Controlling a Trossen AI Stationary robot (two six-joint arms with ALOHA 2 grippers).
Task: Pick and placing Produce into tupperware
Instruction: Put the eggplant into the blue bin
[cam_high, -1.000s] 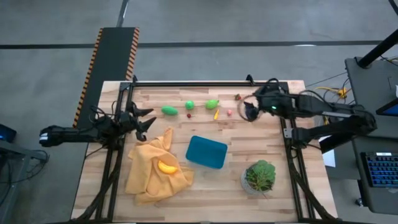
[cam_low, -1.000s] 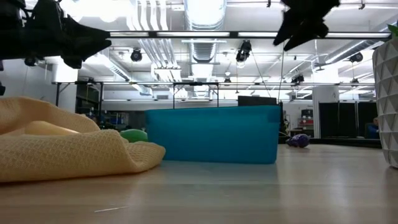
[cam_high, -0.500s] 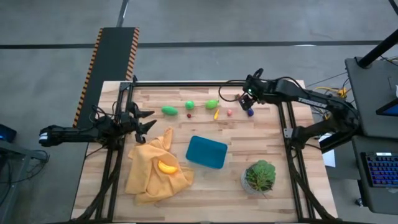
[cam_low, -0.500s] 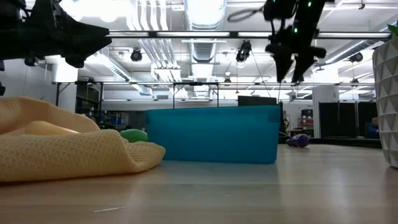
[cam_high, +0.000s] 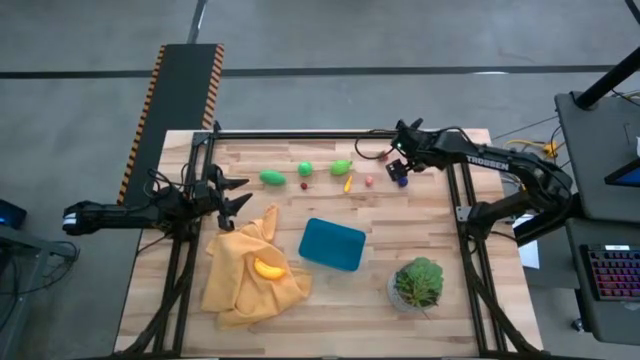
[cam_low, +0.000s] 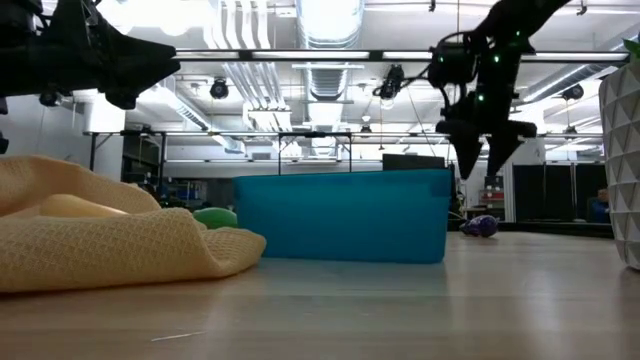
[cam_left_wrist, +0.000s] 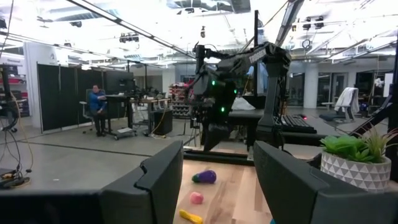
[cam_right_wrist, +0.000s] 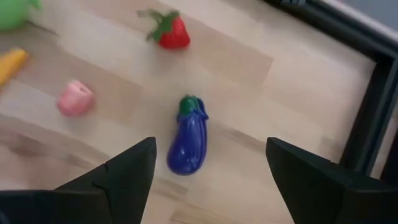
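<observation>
The produce lies in a row along the far side of the table: green pieces (cam_high: 272, 178) (cam_high: 341, 167), an orange one (cam_high: 347, 183), a pink one (cam_high: 368, 181), a red strawberry (cam_high: 382, 156) and a purple eggplant (cam_high: 403, 181). My right gripper (cam_high: 400, 167) hangs open above the eggplant (cam_right_wrist: 189, 142), its fingers (cam_right_wrist: 127, 174) on either side without touching it. The teal tupperware (cam_high: 332, 243) sits mid-table. My left gripper (cam_high: 232, 195) waits open over the table's left side, beside the yellow cloth (cam_high: 250, 265).
A yellow-orange piece (cam_high: 267, 268) lies on the mustard cloth. A potted green plant (cam_high: 418, 283) stands near the right front corner. The black frame rail (cam_right_wrist: 367, 118) runs close behind the eggplant. Bare wood lies between the produce row and the tupperware (cam_low: 345, 215).
My right gripper has come down from high above the table toward the purple eggplant. It stays open. The produce has not moved.
</observation>
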